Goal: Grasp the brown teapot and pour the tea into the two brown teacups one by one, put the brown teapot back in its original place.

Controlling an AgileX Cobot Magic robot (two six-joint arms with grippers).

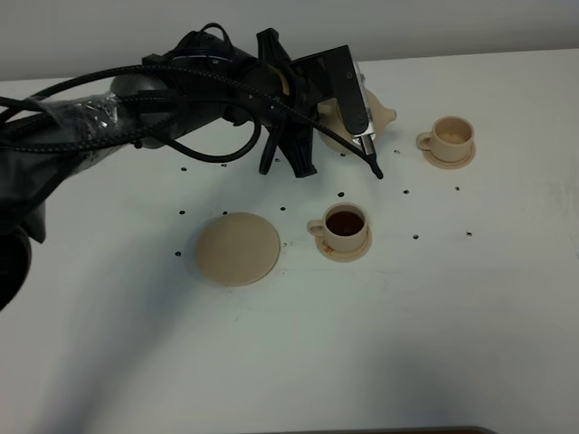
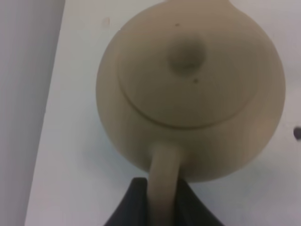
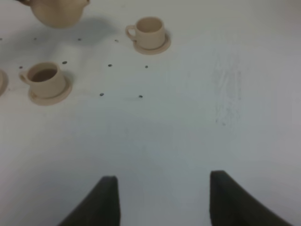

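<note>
The brown teapot (image 2: pixel 188 89) hangs above the table, my left gripper (image 2: pixel 163 203) shut on its loop handle. In the high view the left gripper (image 1: pixel 366 149) and arm cover most of the teapot (image 1: pixel 384 114); only its spout side shows, toward the far teacup (image 1: pixel 450 136). That far teacup (image 3: pixel 149 32) looks pale inside. The near teacup (image 1: pixel 346 239) holds dark tea, as the right wrist view of this teacup (image 3: pixel 45 79) also shows. The wide round saucer (image 1: pixel 239 248) lies bare, left of the filled cup. My right gripper (image 3: pixel 164 202) is open over bare table, out of the high view.
Small dark dots (image 1: pixel 405 193) are scattered over the white table (image 1: pixel 507 298). The left arm and its cables (image 1: pixel 136 108) stretch across the back left. The table's far edge meets a pale wall (image 1: pixel 470 23).
</note>
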